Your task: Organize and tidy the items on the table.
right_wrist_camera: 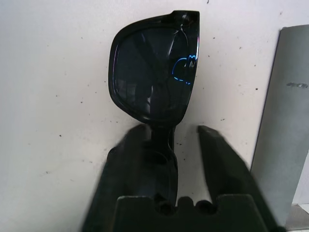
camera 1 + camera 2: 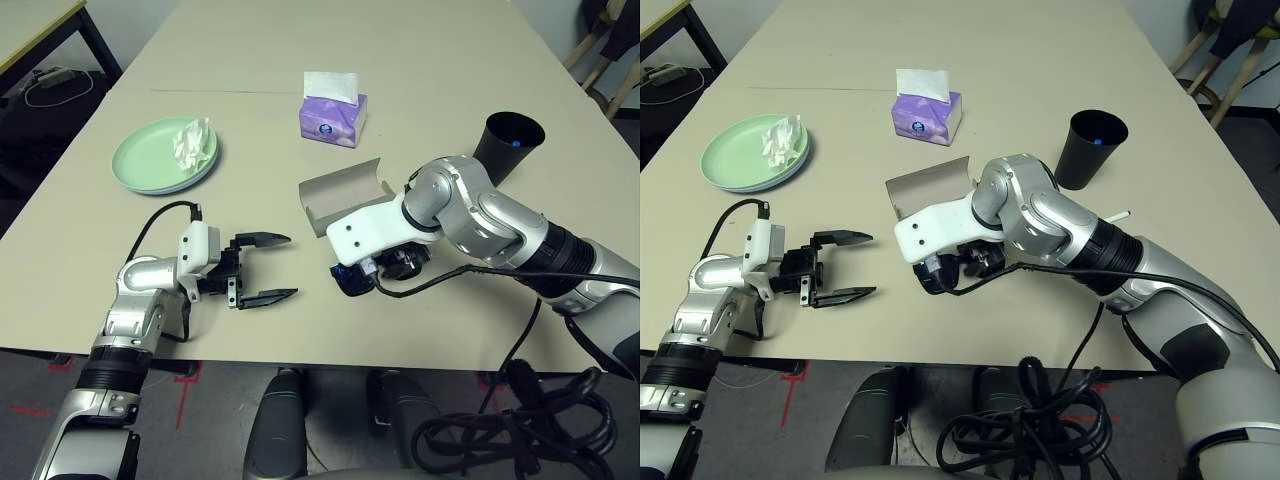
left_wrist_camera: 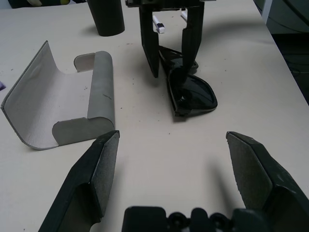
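We were on the step of grasping the sunglasses (image 3: pixel 190 92) lying on the table (image 2: pixel 420 60) just in front of the open case (image 3: pixel 63 111): our right hand (image 3: pixel 171 63) straddled them, fingers part-closed, while our left hand (image 2: pixel 262 268) waited wide open and empty, so the next move called for closing firmly, lifting, and setting them into the case.

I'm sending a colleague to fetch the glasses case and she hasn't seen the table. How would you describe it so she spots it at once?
On the beige table, start at the purple tissue box and come toward the robot. The glasses case lies there, beside the right hand and the black sunglasses. It is the one grey, open, curved shell, unlike the upright black cup and the round green plate.
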Motion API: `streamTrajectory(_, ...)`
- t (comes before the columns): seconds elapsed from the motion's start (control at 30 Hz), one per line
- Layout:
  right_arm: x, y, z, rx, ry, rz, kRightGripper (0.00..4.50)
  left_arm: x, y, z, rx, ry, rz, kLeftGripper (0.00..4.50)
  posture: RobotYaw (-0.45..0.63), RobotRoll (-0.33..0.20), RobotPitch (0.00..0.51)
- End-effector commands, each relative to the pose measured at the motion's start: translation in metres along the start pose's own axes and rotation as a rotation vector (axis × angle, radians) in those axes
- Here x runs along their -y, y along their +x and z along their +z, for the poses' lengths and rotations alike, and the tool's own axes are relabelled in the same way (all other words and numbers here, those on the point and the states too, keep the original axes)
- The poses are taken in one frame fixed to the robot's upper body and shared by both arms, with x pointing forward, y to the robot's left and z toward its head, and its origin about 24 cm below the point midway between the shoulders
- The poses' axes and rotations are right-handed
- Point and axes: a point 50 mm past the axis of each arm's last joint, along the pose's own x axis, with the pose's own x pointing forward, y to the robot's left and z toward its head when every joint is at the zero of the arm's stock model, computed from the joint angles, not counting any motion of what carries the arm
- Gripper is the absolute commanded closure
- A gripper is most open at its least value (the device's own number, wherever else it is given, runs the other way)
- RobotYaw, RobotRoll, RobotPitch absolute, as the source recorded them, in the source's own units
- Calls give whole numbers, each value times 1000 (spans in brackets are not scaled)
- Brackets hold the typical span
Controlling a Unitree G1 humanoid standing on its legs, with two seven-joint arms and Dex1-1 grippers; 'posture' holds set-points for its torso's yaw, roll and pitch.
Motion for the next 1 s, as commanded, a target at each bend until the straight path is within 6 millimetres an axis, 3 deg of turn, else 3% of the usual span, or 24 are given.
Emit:
streamTrajectory(0.03,0,-1,0,13,1,-6,3267,3,3,-1,-4,4,-17,0,125,0,184)
streamTrajectory(0.1,1,-2,0,15,0,-11,4010,3,3,-2,-5,3,-16,0,124,0,182)
streamTrajectory(0.13,1,-2,0,16,-1,-12,4120,3,3,-2,-5,3,-16,0,123,0,180)
streamTrajectory(0.37,3,-14,0,28,-8,-30,4118,1,3,-2,-4,1,-12,0,114,0,169)
streamTrajectory(0.7,19,-66,-5,63,-11,-226,4118,-18,0,12,40,15,121,0,109,0,142)
streamTrajectory(0.87,35,-62,-5,67,-24,-309,4118,-32,-11,20,50,16,307,0,114,0,131)
streamTrajectory(1.0,45,-49,-8,60,-32,-347,4118,-29,-14,20,45,5,325,0,135,0,130)
